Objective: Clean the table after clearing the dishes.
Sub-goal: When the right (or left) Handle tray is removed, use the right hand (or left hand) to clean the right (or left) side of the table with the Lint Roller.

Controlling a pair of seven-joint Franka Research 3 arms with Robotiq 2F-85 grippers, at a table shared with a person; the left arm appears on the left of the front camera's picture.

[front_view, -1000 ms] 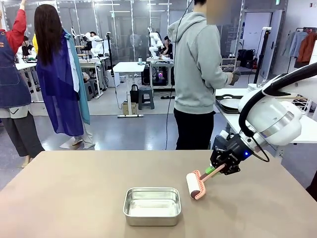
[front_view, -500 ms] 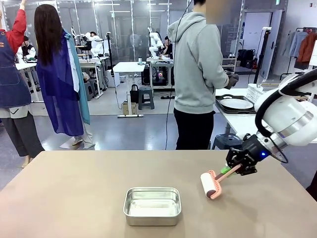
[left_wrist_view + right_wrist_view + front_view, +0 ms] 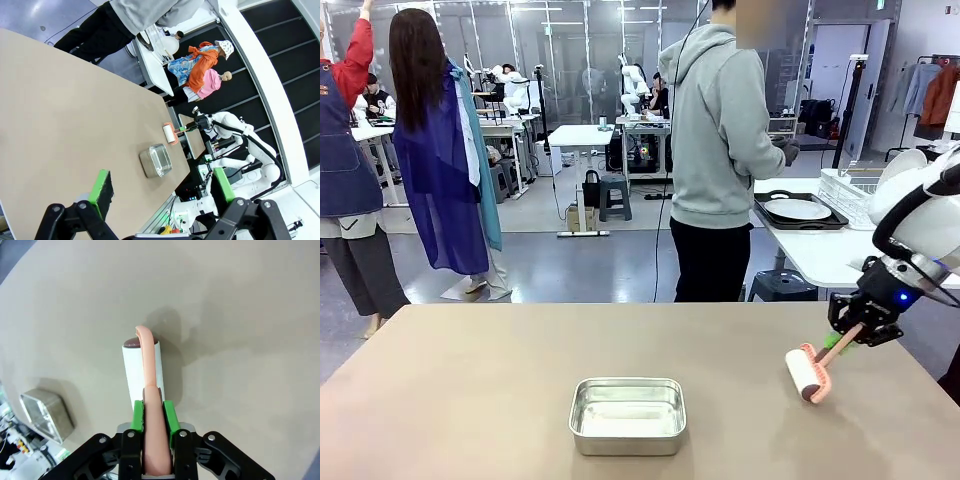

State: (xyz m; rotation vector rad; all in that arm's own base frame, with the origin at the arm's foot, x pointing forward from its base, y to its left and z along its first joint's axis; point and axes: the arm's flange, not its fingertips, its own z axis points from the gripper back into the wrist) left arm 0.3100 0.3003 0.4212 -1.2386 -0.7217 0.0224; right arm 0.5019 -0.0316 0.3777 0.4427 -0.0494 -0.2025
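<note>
A lint roller with a white roll and a pink handle rests its roll on the beige table near the right edge. My right gripper is shut on the handle; the right wrist view shows the green pads clamping the pink handle above the roll. My left gripper hangs open above the table with nothing between its fingers. Of the dishes, one white plate on a dark tray lies on the white side table at the back right.
A small rectangular steel pan stands near the table's front middle; it is also in both wrist views. A person in a grey hoodie stands beyond the far edge, turned towards the side table.
My right gripper has drawn the lint roller to the right across the table, from beside the pan to near the right edge. The pan has not moved.
</note>
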